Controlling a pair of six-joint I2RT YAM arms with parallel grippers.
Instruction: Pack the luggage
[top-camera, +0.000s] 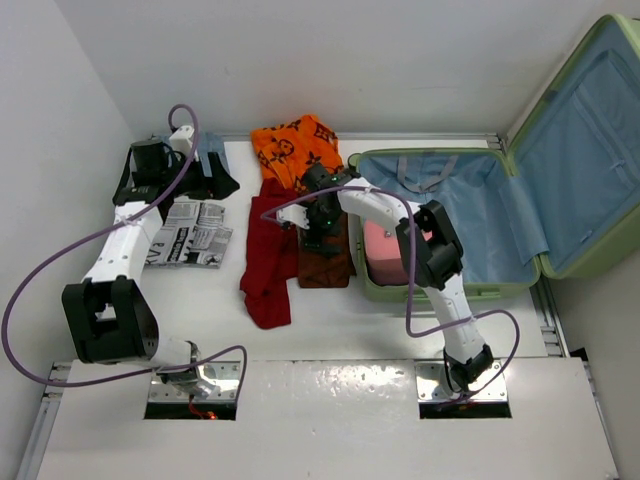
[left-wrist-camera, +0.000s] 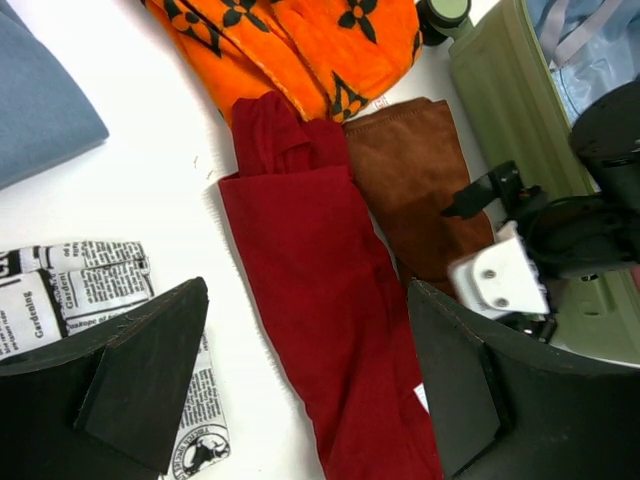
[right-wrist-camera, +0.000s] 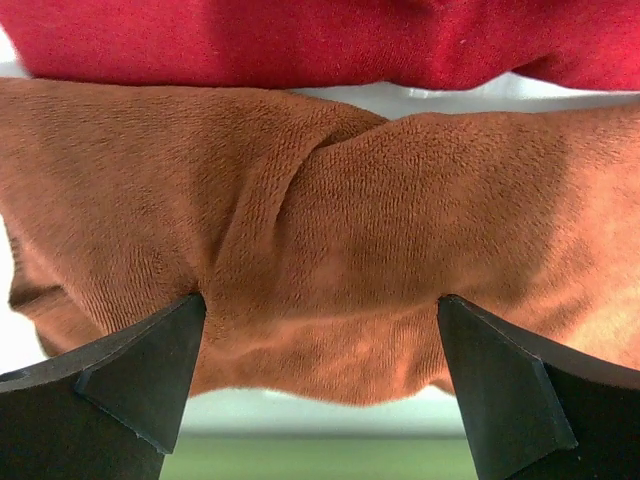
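Our right gripper (right-wrist-camera: 320, 325) hangs released over the brown cloth (right-wrist-camera: 380, 230), whose length runs jaw to jaw; the open green luggage (top-camera: 440, 292) lies just right of it on the worktop (top-camera: 330, 335), well apart from our released left gripper (left-wrist-camera: 308, 300)

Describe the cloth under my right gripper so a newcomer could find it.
Start at the open green luggage on the table's right side. Just beside its left outer wall lies a small folded brown cloth, under the open right gripper. It is plain, fuzzy and rust-brown, unlike the longer red garment to its left and the orange patterned cloth behind it.
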